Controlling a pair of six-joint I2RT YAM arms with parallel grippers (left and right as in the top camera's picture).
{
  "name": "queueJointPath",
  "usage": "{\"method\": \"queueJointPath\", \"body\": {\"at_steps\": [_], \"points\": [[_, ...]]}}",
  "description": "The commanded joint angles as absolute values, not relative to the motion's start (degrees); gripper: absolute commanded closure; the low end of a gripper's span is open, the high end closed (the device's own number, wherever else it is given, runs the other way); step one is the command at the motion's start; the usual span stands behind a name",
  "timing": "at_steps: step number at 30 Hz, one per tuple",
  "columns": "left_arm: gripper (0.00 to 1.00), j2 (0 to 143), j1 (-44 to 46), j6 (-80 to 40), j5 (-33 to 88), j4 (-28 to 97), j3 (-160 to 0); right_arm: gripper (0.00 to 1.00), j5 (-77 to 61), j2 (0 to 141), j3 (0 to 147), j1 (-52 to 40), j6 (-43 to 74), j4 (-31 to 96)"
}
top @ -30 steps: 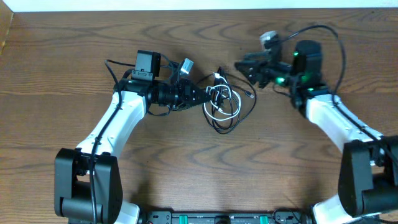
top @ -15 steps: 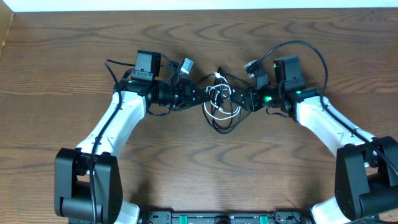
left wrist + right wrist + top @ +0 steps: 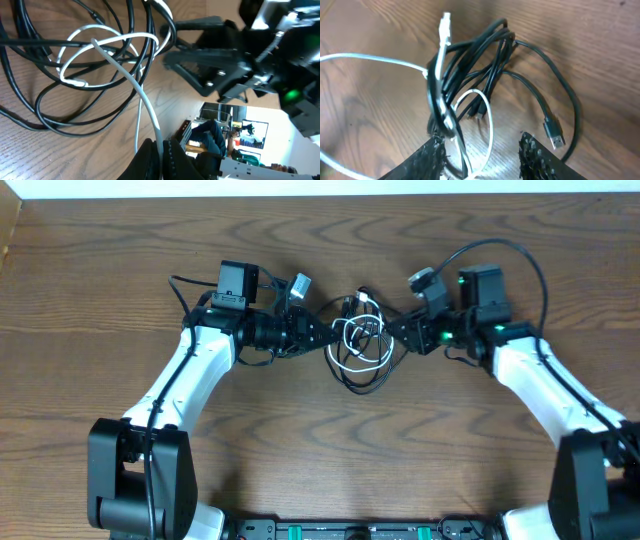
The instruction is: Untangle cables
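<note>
The cables lie in one tangle between my two grippers: a thin white cable (image 3: 352, 332) looped through longer black cables (image 3: 385, 365). My left gripper (image 3: 325, 337) sits at the tangle's left edge. In the left wrist view it (image 3: 161, 145) is shut on the white cable (image 3: 135, 82), which runs up from the jaws into the black loops (image 3: 30, 44). My right gripper (image 3: 398, 332) is at the tangle's right edge. Its jaws (image 3: 482, 160) stand open, with a white loop (image 3: 491, 122) and a black strand lying between the fingers (image 3: 432, 160). The black bundle (image 3: 470, 50) rises beyond.
A black USB plug (image 3: 553, 134) lies on the wood just right of my right gripper's fingers. A white plug end (image 3: 446, 22) sticks up at the top of the bundle. Bare wooden table (image 3: 320, 460) surrounds the tangle.
My right gripper came from the back right to the tangle's right edge, then drew back slightly to the right. The tangle shifted a little. My left gripper stayed put.
</note>
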State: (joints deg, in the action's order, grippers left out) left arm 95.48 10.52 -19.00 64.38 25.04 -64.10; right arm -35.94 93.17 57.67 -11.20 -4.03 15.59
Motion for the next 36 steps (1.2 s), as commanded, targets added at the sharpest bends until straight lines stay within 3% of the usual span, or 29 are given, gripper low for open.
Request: {"method": "queueJointPath", "body": {"at_steps": [1, 7, 14, 25, 36], "points": [[0.92, 95.5, 10.5, -17.8, 64.9, 24.8, -64.0, 0.53, -37.2, 92.4, 58.1, -11.3, -8.3, 18.8], [0.92, 95.5, 10.5, -17.8, 64.9, 24.8, -64.0, 0.52, -36.1, 92.4, 58.1, -12.4, -13.6, 23.1], [0.92, 95.5, 10.5, -17.8, 64.9, 24.8, -64.0, 0.62, -28.5, 92.4, 58.0, -13.7, -15.3, 21.4], [0.92, 95.5, 10.5, -17.8, 64.9, 24.8, -64.0, 0.74, -28.6, 93.0, 58.0, -14.7, -15.2, 19.5], [0.92, 95.5, 10.5, -17.8, 64.9, 24.8, -64.0, 0.75, -28.6, 93.0, 58.0, -16.0, -14.9, 18.9]]}}
